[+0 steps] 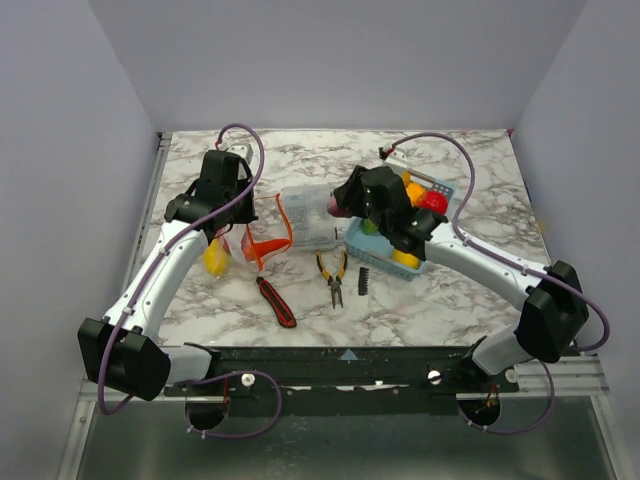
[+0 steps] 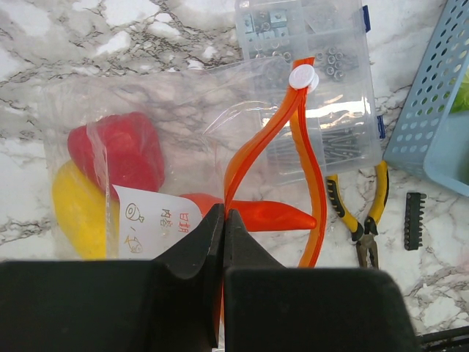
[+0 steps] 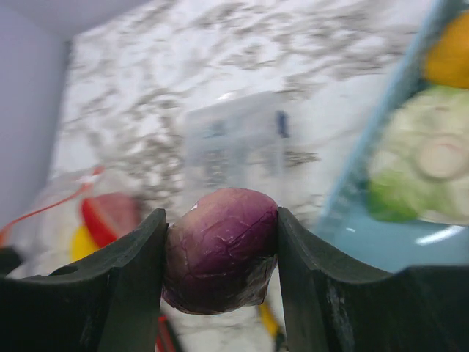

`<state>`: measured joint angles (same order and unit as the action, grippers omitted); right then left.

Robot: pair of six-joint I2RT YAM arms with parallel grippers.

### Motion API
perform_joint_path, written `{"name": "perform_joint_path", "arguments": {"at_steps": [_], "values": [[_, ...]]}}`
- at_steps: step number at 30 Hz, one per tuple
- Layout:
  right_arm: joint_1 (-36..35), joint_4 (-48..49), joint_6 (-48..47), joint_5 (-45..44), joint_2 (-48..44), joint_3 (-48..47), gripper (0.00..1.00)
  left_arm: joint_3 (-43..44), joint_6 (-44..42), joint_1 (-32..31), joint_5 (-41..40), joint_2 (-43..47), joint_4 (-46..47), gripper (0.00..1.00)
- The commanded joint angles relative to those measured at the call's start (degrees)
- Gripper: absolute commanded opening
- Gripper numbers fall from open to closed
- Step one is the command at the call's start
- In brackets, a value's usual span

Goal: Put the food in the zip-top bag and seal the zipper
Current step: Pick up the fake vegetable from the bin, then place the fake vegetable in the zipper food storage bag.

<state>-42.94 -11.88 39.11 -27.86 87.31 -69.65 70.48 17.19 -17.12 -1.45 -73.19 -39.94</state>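
So far the bag (image 2: 183,103) lies by the box (image 2: 308,66) holding a red piece (image 2: 117,150) and a yellow piece (image 2: 77,209), its mouth unsealed, with the left claw (image 2: 224,217) pinching the zipper (image 2: 308,154); the right claw (image 3: 220,253) grips a purple piece (image 3: 220,246), and more food (image 3: 418,161) waits in the basket (image 2: 432,110)

zip-top bag (image 3: 48,204) blurred, basket (image 2: 432,110) cut off

My left arm (image 1: 165,270) and right arm (image 1: 480,262): white shells between bulky black joints, a purple cable (image 1: 243,135) looping along each. On my left gripper (image 2: 223,220), matte black wedge fingers (image 2: 190,246) and a blocky black body; my right gripper (image 3: 220,249) is the same black, its fingers broad with smooth, curved inner faces.
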Motion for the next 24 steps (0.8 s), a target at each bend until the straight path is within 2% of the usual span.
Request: {"name": "perform_joint_path", "arguments": {"at_steps": [1, 5, 9, 12, 16, 20, 22, 24], "values": [[-2.90, 22.91, 4.79, 16.80, -0.82, 4.67, 0.12, 0.10, 0.21, -0.19, 1.10, 0.08, 0.39, 0.00], [-5.09, 30.74, 8.64, 21.43, 3.90, 3.20, 0.12, 0.05, 0.17, -0.19, 0.76, -0.06, 0.31, 0.00], [-7.24, 33.12, 9.44, 22.26, 9.28, 0.51, 0.15, -0.24, 0.21, -0.19, 1.06, -0.02, 0.44, 0.00], [-8.53, 33.02, 9.57, 22.60, 11.95, -1.04, 0.25, -0.17, 0.12, -0.19, 0.66, -0.02, 0.35, 0.00], [-9.79, 32.95, 8.51, 24.96, 14.59, -2.70, 0.55, 0.05, 0.12, -0.19, 1.14, 0.30, 0.22, 0.00], [-9.87, 28.34, 7.47, 24.16, 15.10, -4.60, 0.76, -0.38, 0.12, -0.19, 0.71, 1.03, 0.57, 0.00], [-9.89, 25.47, 5.78, 22.36, 14.75, -5.48, 0.82, -0.05, 0.04, -0.20, 0.57, 0.78, 0.33, 0.00], [-9.81, 22.08, 4.34, 20.23, 14.44, -6.75, 0.83, 0.30, 0.03, -0.19, 0.74, 0.59, -0.21, 0.00]]}}
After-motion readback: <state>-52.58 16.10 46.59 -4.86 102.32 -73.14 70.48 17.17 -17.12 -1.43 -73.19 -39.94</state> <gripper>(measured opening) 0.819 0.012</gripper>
